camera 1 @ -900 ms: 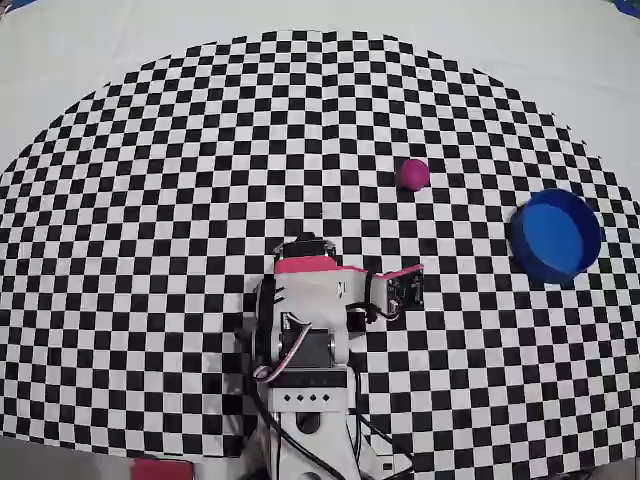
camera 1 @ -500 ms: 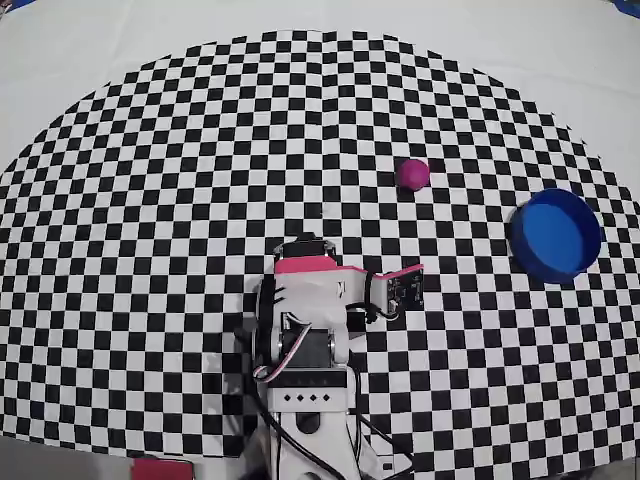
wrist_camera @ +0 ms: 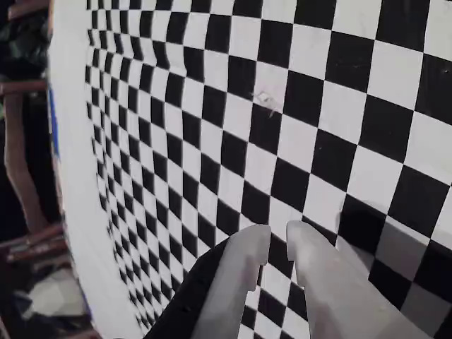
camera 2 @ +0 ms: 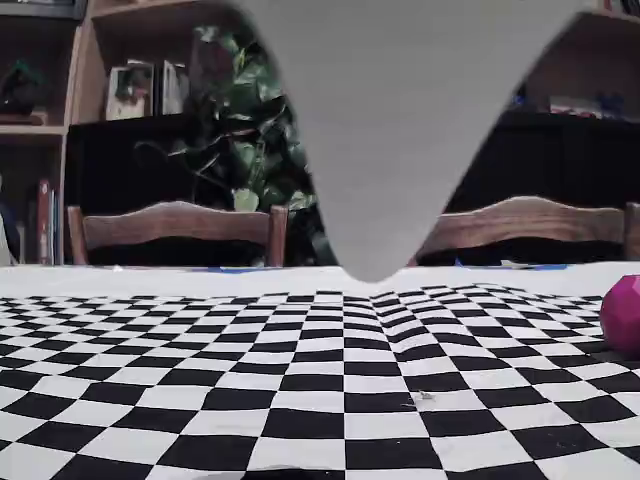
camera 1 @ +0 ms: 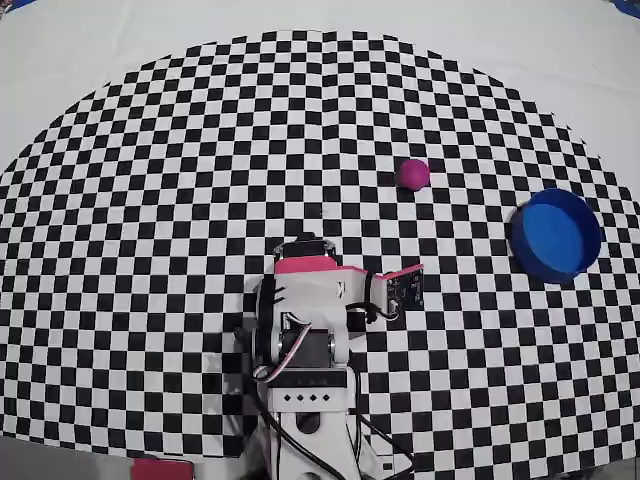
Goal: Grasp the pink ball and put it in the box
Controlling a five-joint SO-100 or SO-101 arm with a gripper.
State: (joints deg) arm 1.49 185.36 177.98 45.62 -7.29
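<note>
The pink ball (camera 1: pixel 413 174) rests on the checkered cloth, right of centre in the overhead view, and peeks in at the right edge of the fixed view (camera 2: pixel 623 312). The box (camera 1: pixel 556 236), round and bright blue, stands further right and nearer the cloth's edge, with nothing inside. My arm (camera 1: pixel 310 300) is folded up at the bottom centre, well short of the ball. In the wrist view my gripper (wrist_camera: pixel 277 236) hovers over bare checks, its fingers almost touching with nothing between them. Neither ball nor box shows in that view.
The checkered cloth (camera 1: pixel 180 200) covers a white table (camera 1: pixel 80 60). A pale grey part of the arm (camera 2: pixel 385 130) hangs close to the fixed camera and blocks the upper middle. Wooden chairs (camera 2: pixel 180 225) and shelves stand behind the table.
</note>
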